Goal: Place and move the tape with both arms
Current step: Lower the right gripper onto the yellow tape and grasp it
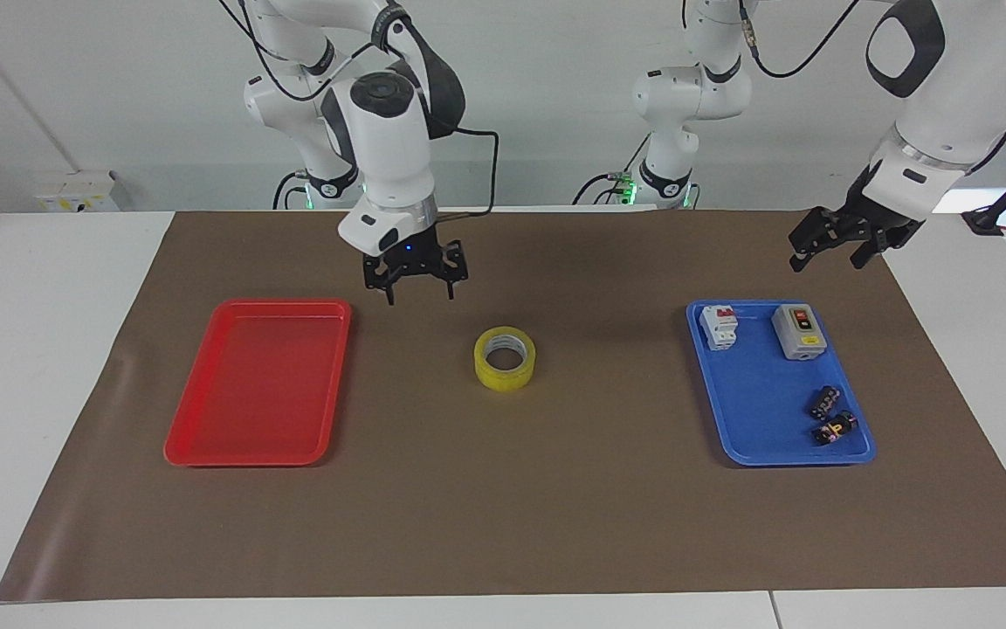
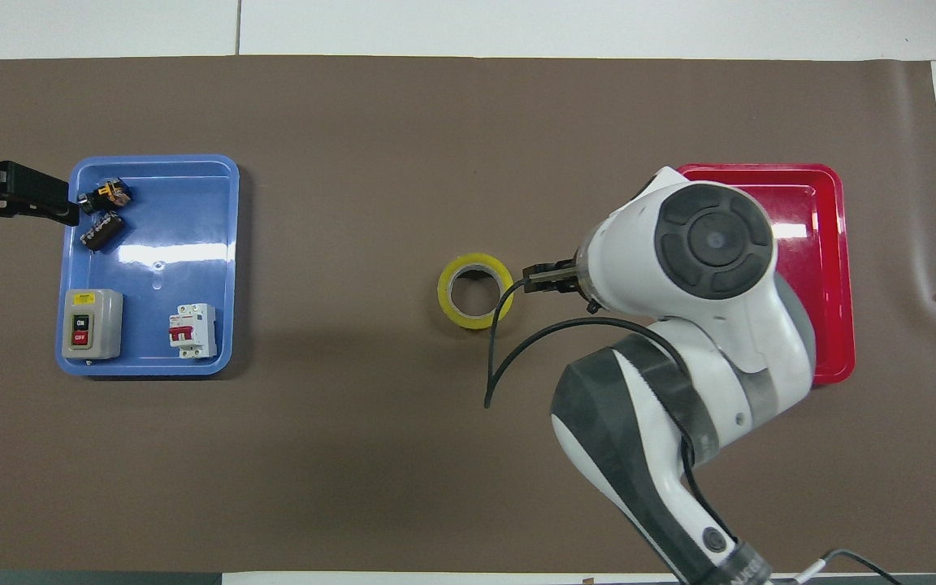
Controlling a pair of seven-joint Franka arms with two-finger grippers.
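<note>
The yellow tape (image 1: 505,358) (image 2: 475,290) lies flat on the brown mat (image 1: 555,507), midway between the two trays, and nothing touches it. My right gripper (image 1: 421,297) (image 2: 545,279) hangs open over the mat, between the red tray and the tape, with nothing between its fingers. In the overhead view the right arm covers part of the red tray. My left gripper (image 1: 824,262) (image 2: 37,195) is raised and open over the mat's edge beside the blue tray, at the left arm's end, and holds nothing.
A red tray (image 1: 197,437) (image 2: 829,244) lies toward the right arm's end. The blue tray (image 1: 756,437) (image 2: 175,244) holds a white breaker (image 1: 719,326), a grey switch box (image 1: 797,331) and two small black components (image 1: 828,415).
</note>
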